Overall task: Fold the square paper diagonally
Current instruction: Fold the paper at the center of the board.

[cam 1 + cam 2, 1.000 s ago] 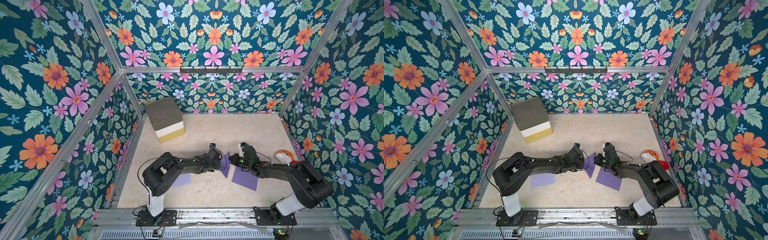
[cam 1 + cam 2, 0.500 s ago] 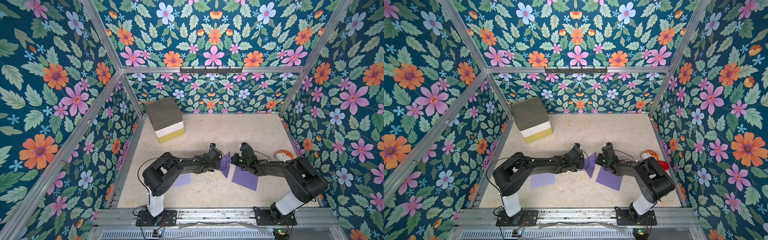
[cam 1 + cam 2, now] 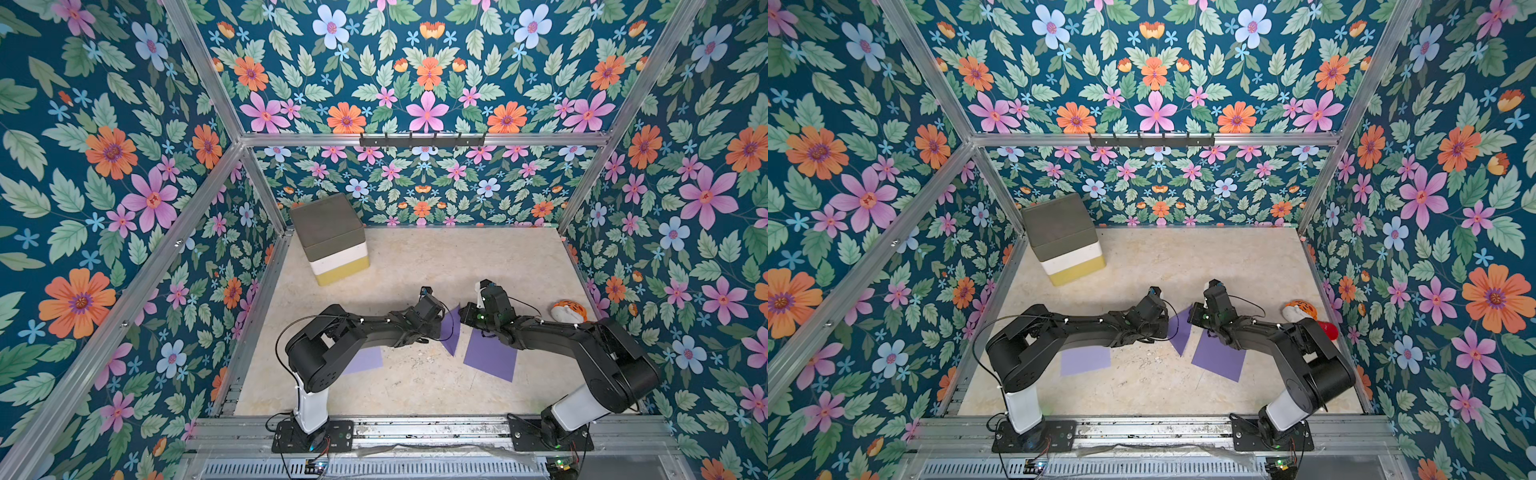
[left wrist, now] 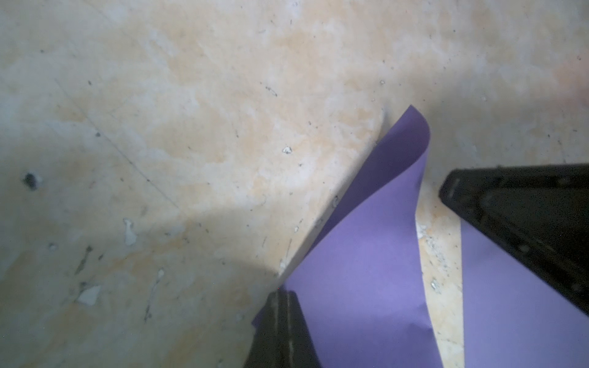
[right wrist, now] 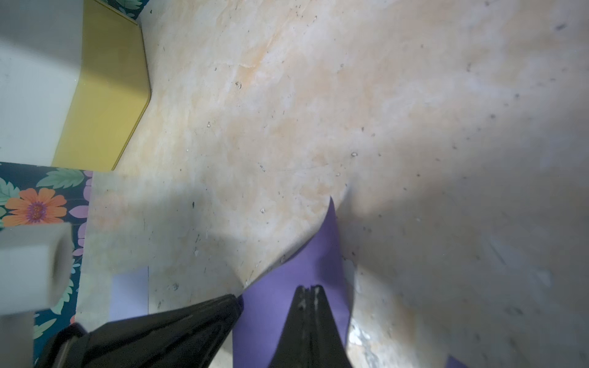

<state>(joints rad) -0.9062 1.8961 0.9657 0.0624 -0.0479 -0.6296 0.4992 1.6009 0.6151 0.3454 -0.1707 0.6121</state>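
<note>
Left hand (image 4: 282, 298) is pinching the purple paper (image 3: 453, 332) at one corner, jaws fully closed on it. Paper is sitting mid-counter (image 3: 415, 266), between the two hands, standing up on edge rather than lying flat.

In both top views it is reading as a narrow pointed sliver. Long axis is running front-to-back, one tip pointing at the back wall, the other pointing at the robot bases. In the left wrist view the free far corner is curling over. Whether the near tip is touching the counter: cannot tell.

Right hand (image 5: 308, 291) is closed too. Its tip is sitting just beside the paper's edge and overlapping it in the right wrist view, but I cannot tell whether it is actually gripping it.

A second purple sheet (image 3: 490, 357) is lying flat under the right arm, just beside the held one. A paler sheet (image 3: 365, 360) is lying under the left arm.
</note>
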